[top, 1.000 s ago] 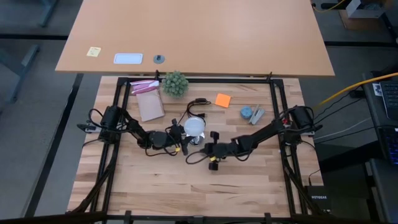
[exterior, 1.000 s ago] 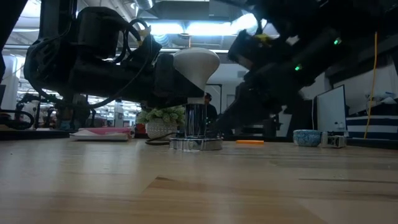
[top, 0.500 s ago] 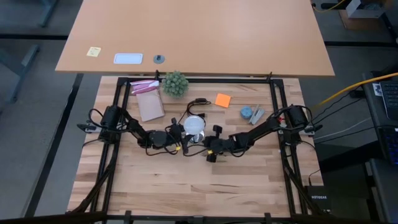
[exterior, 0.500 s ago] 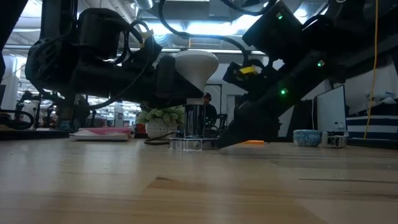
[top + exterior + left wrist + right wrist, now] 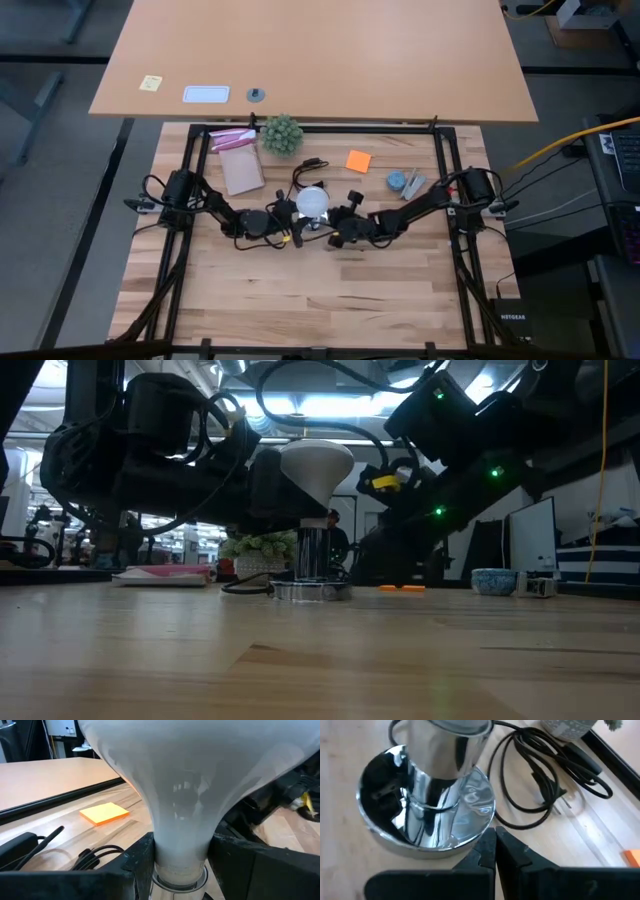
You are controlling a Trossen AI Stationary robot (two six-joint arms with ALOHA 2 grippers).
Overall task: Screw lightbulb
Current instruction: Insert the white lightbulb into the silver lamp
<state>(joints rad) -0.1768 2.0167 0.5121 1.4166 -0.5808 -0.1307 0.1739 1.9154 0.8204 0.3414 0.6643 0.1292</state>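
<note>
The screwing step is in hand. The left gripper (image 5: 291,226), near the middle of the bench, has its fingers (image 5: 137,862) partly apart and clamped on the narrow neck of the lightbulb (image 5: 314,200). The lightbulb stands upright, globe up, with its metal end in the socket (image 5: 312,550), a chrome post on a round shiny base (image 5: 427,832) that rests on the bench (image 5: 300,290) a little toward the far edge from the middle. From these views it cannot be told how deep the thread has gone.

The right gripper (image 5: 495,845) sits just right of the base, low on the bench, its fingers pressed fully together and holding nothing; their tips are at the rim of the base, seemingly to push it round.

By my reading, the next move calls for the left gripper to keep holding the lightbulb still while the right gripper pushes the base round, then draws back for another push. The thin black cord (image 5: 540,775) lies coiled beside the base and should stay clear.

Count, from the left side of the bench to the right: one pink-topped pouch (image 5: 236,160), one green plant (image 5: 281,133), one lightbulb, one socket, one cord, one orange note (image 5: 358,160), one small blue dish (image 5: 397,181).
</note>
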